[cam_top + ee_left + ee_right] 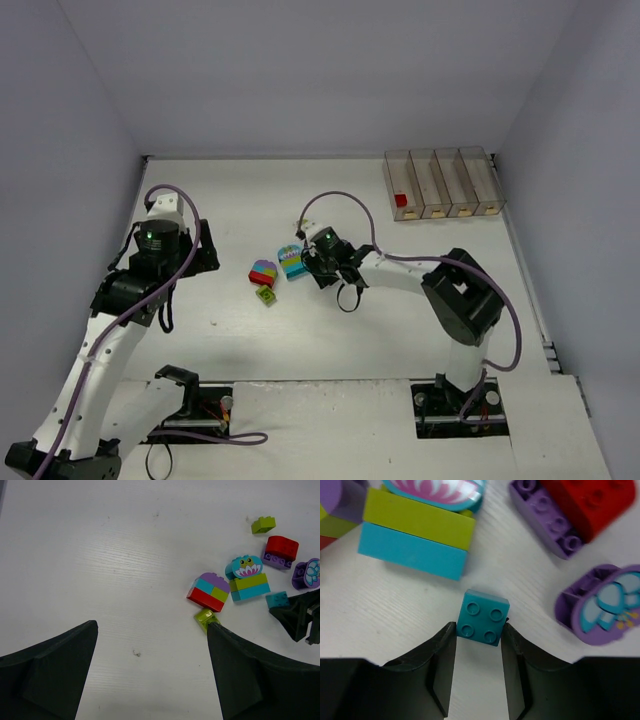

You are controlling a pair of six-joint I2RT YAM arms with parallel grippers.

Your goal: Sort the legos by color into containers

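My right gripper (478,630) is shut on a small teal four-stud lego (481,617) that it is carrying, gripped at the fingertips. Around it lie a lime-and-teal stack with a rounded picture top (415,540), a red brick on a purple one (570,515) and a purple flower brick (602,605). My left gripper (152,626) is open and empty above bare table. A small lime lego (204,617) lies by its right finger, next to a red, teal, lime and purple stack (208,591). The four clear containers (443,185) stand at the far right; the leftmost holds a red lego (401,201).
A loose lime brick (263,524) lies beyond the cluster. The legos sit mid-table between the arms (275,272). Grey walls close in the table on three sides. The right arm's purple cable (345,200) loops above the cluster.
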